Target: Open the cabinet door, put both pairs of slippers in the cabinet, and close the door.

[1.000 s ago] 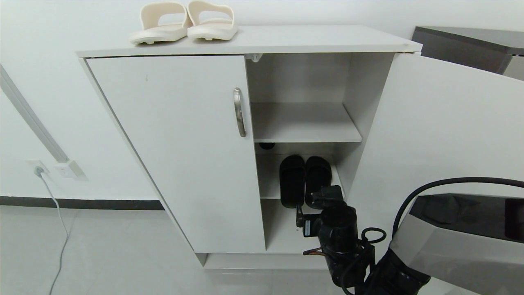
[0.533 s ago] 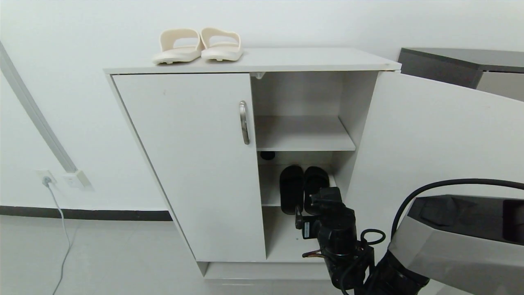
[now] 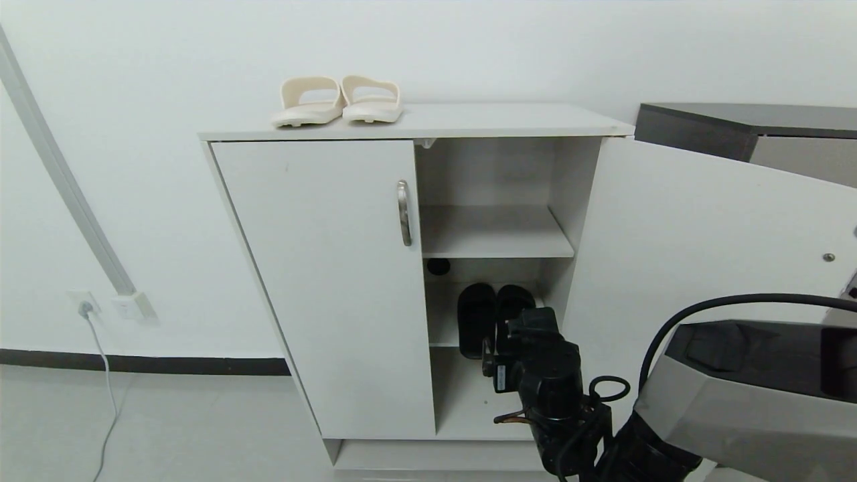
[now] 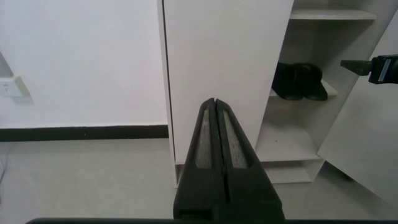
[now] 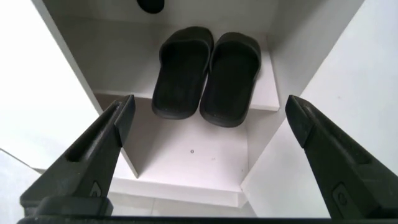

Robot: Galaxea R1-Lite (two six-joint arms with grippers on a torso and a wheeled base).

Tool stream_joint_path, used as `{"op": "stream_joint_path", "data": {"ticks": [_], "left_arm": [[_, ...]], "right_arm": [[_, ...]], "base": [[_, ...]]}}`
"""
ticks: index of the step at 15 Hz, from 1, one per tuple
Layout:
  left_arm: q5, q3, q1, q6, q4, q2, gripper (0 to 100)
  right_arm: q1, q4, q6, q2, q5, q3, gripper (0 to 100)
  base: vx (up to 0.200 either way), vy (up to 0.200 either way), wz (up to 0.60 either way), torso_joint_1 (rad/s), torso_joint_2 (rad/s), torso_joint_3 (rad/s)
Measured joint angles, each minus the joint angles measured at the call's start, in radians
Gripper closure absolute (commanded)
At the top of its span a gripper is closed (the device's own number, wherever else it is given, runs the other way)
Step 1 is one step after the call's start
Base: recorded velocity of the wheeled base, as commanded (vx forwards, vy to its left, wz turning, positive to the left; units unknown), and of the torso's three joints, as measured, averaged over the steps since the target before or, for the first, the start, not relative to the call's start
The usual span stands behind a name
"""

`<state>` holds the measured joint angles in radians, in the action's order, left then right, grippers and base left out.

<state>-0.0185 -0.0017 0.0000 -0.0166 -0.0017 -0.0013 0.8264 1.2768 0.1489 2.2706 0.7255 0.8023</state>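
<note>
A cream pair of slippers (image 3: 338, 100) sits on top of the white cabinet (image 3: 509, 120). Its left door (image 3: 328, 281) is shut and its right door (image 3: 703, 254) stands swung wide. A black pair of slippers (image 3: 479, 314) (image 5: 205, 78) (image 4: 298, 81) lies side by side on the middle shelf. My right gripper (image 3: 525, 328) (image 5: 209, 106) hangs open just outside that shelf, holding nothing. Low before the shut left door, my left gripper (image 4: 214, 102) is shut and holds nothing.
The upper shelf (image 3: 495, 231) and bottom shelf (image 3: 469, 395) are bare. A grey unit (image 3: 750, 130) stands right of the cabinet. A wall socket with a cable (image 3: 87, 309) and a slanted duct are at the left. Open floor (image 3: 167, 428) lies in front.
The whole head picture has shifted: the cabinet looks smaller and lower, so the camera has drawn back. Both pairs of slippers lie where they were.
</note>
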Motion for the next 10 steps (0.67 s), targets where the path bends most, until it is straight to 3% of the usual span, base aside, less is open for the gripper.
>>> {"op": "stream_joint_path", "data": {"ticks": [5, 10], "left_arm": [[0.001, 0.0, 0.0, 0.001, 0.0, 0.0, 100], [-0.001, 0.0, 0.0, 0.0, 0.0, 0.0, 100]], "right_arm": [[0.0, 0.013, -0.006, 0.013, 0.0, 0.001, 0], [-0.003, 0.026, -0.014, 0.022, 0.001, 0.0, 0]], "base": [[0.0, 0.0, 0.0, 0.0, 0.0, 0.0], [0.0, 0.2, 0.0, 0.006, 0.0, 0.006]]}}
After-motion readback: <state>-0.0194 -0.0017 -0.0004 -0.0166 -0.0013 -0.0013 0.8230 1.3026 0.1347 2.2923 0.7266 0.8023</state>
